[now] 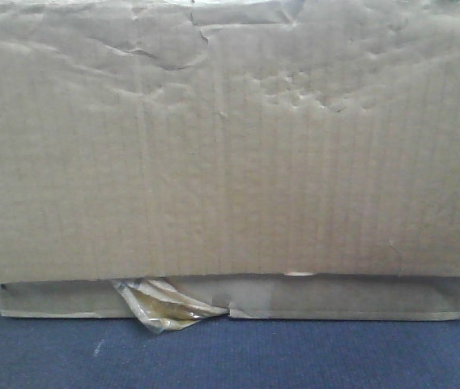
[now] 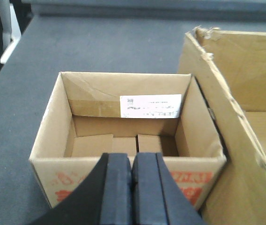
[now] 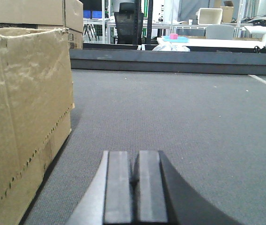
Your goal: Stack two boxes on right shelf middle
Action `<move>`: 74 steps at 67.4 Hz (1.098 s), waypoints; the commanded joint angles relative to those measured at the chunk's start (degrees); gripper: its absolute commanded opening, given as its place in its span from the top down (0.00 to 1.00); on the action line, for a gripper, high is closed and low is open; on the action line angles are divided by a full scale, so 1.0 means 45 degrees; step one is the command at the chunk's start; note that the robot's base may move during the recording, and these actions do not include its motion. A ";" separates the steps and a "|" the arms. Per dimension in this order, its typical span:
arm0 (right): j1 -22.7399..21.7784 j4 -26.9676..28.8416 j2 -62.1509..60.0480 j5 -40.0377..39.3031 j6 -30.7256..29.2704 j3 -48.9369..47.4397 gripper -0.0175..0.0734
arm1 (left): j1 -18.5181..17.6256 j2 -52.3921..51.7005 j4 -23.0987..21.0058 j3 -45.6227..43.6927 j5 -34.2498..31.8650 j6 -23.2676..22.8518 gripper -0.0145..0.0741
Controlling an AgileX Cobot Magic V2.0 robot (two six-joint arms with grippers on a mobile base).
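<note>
A large brown box [image 1: 230, 146] with a wrinkled, dented face fills the front view. Its flap is folded down over its lower wall, with torn yellowish tape [image 1: 161, 306] hanging from its front. My left gripper [image 2: 133, 161] is shut and empty, hovering at the near wall of a small open carton [image 2: 48, 136] with red print and a white label [image 2: 150, 106]. The large box [image 2: 245, 93] stands open just right of it. My right gripper [image 3: 135, 164] is shut and empty over grey carpet, with the large box [image 3: 25, 108] to its left. The shelf is out of view.
Grey carpet [image 3: 180, 112] stretches ahead of the right gripper to a dark raised ledge [image 3: 170, 58]. More cartons [image 3: 30, 11] stand behind the large box. A black office chair [image 3: 127, 23] and tables lie beyond the ledge.
</note>
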 commanded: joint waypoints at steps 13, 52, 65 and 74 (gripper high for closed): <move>-0.0064 0.0009 -0.0044 -0.0259 -0.0025 0.0000 0.99 | 0.0040 0.4735 0.0189 -0.4088 0.3343 -0.0255 0.96; -0.0064 0.0009 -0.0044 -0.0259 -0.0025 0.0000 0.99 | 0.2678 1.1128 -0.0124 -0.9778 0.6110 0.3276 0.96; -0.0064 0.0009 -0.0044 -0.0259 -0.0025 0.0000 0.99 | 0.3430 1.1230 -0.0124 -0.9753 0.5909 0.3276 0.96; -0.0064 0.0009 -0.0044 -0.0259 -0.0025 0.0000 0.99 | 0.3430 1.1387 -0.0124 -0.9753 0.5855 0.3297 0.80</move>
